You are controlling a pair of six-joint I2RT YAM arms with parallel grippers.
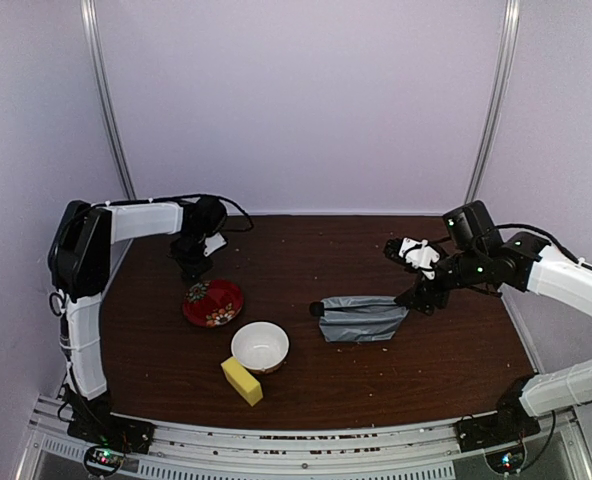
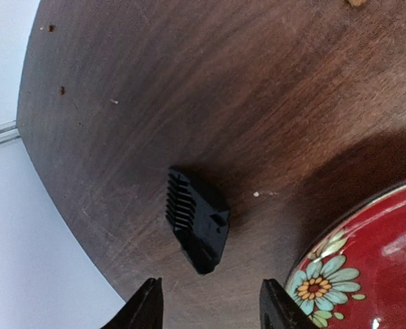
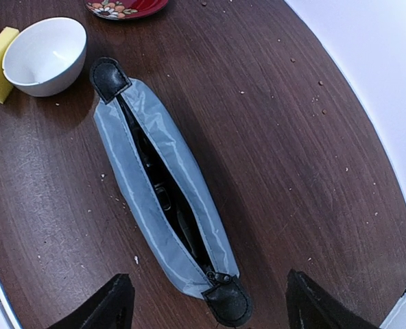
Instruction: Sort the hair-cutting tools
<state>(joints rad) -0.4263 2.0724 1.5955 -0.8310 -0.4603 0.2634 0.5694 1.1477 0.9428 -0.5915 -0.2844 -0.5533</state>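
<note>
A small black toothed plastic piece (image 2: 196, 223), shaped like a clipper comb guard, lies on the dark wood table. My left gripper (image 2: 211, 296) hovers just short of it, open, one finger on each side and nothing between them. A grey zip pouch (image 3: 155, 199) lies unzipped in mid-table (image 1: 361, 318), with dark tools inside that I cannot tell apart. My right gripper (image 3: 208, 288) hangs open over the pouch's near end, above the zipper pull (image 3: 220, 277), holding nothing. No scissors or clipper can be made out anywhere.
A red flowered plate (image 2: 367, 267) sits right beside the left gripper (image 1: 191, 262). A white bowl (image 1: 260, 346) and a yellow sponge (image 1: 242, 381) stand near the front. The table's curved left edge (image 2: 66, 205) runs close to the toothed piece.
</note>
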